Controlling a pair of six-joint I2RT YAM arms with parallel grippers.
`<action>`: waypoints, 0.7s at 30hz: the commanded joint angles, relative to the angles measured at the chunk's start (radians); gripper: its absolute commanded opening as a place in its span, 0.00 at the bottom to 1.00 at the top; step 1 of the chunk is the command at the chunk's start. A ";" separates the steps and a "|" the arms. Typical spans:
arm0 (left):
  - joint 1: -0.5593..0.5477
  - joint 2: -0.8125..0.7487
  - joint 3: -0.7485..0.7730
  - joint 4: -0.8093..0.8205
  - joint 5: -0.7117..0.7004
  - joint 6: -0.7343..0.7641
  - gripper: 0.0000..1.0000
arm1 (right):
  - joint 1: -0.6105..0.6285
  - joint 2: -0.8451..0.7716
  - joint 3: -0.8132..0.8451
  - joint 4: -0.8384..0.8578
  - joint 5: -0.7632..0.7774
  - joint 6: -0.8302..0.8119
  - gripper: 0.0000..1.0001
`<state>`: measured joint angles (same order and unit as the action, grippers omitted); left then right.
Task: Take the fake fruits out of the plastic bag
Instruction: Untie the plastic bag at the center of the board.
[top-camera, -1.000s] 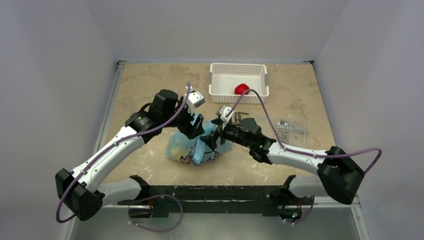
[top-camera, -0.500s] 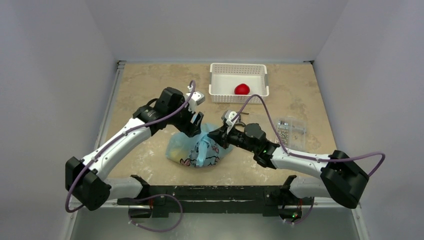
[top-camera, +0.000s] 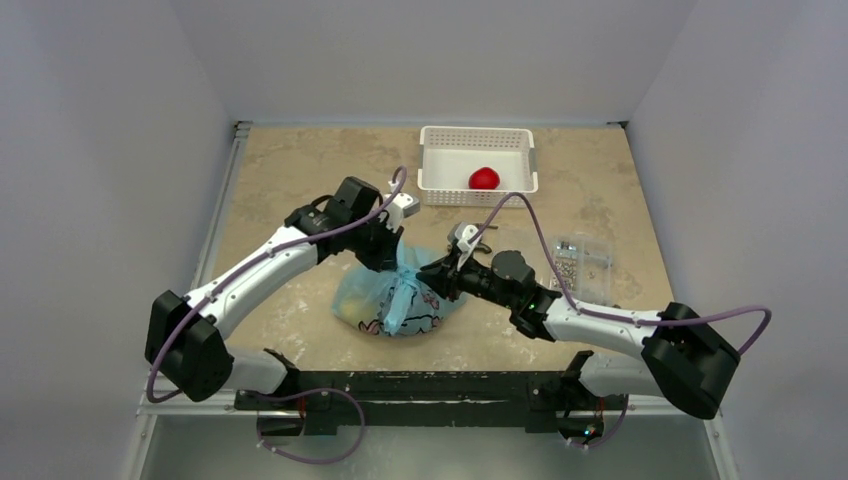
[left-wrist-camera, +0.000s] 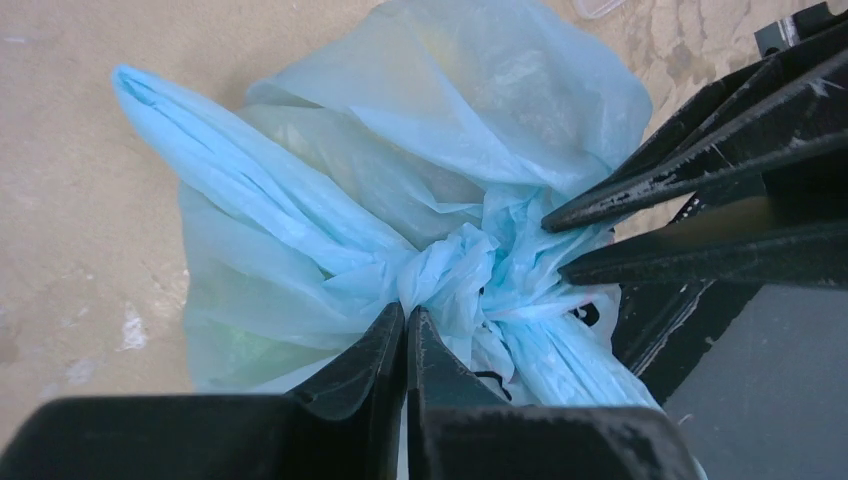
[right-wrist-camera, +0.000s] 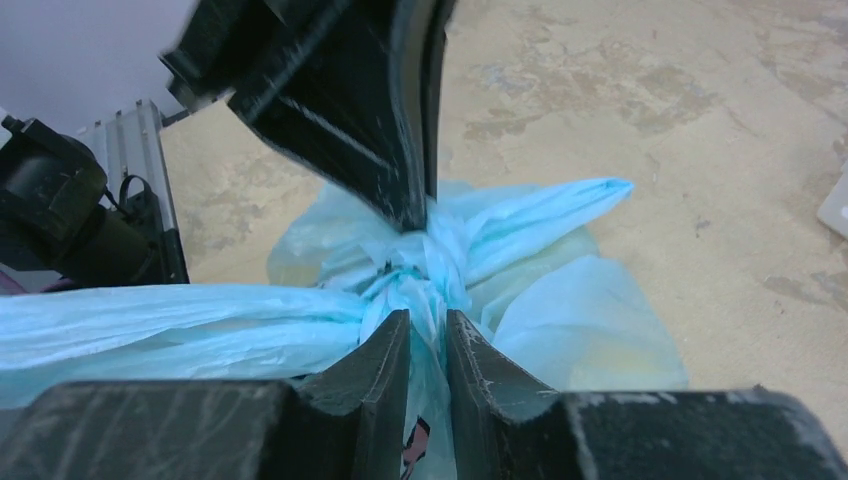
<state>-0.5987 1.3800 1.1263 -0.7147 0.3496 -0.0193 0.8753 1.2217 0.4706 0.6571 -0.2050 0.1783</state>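
Observation:
The light-blue plastic bag (top-camera: 395, 300) lies tied in a knot (left-wrist-camera: 450, 275) at the table's middle. Fake fruits show only as yellow (right-wrist-camera: 600, 350) and green (left-wrist-camera: 230, 340) tints through its skin. A red apple (top-camera: 484, 178) sits in the white basket (top-camera: 432, 165). My left gripper (left-wrist-camera: 407, 312) comes from the far left and is shut, pinching thin plastic at the knot. My right gripper (right-wrist-camera: 428, 318) comes from the right, its fingers nearly together with a fold of the bag between them. The two grippers (top-camera: 395, 258) (top-camera: 432, 278) meet at the knot.
The white perforated basket stands at the back middle. A clear flat box of metal parts (top-camera: 580, 255) lies to the right, and a small dark metal part (top-camera: 480, 232) sits just behind the right gripper. Walls close in the table on three sides.
The left gripper has moved down onto the knot and has shut there. The right gripper has stayed about where it was and closed on the bag.

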 joint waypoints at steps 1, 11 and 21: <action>-0.006 -0.141 -0.028 0.077 -0.074 -0.022 0.00 | 0.001 -0.028 -0.071 0.078 -0.022 0.097 0.20; -0.007 -0.403 -0.170 0.289 -0.097 -0.059 0.00 | 0.002 0.039 -0.153 0.190 -0.040 0.241 0.00; -0.009 -0.397 -0.158 0.264 -0.071 -0.057 0.00 | 0.005 -0.135 0.086 -0.330 0.115 0.088 0.45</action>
<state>-0.6052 0.9855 0.9508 -0.5167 0.2684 -0.0673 0.8768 1.1446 0.4343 0.5419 -0.1673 0.3595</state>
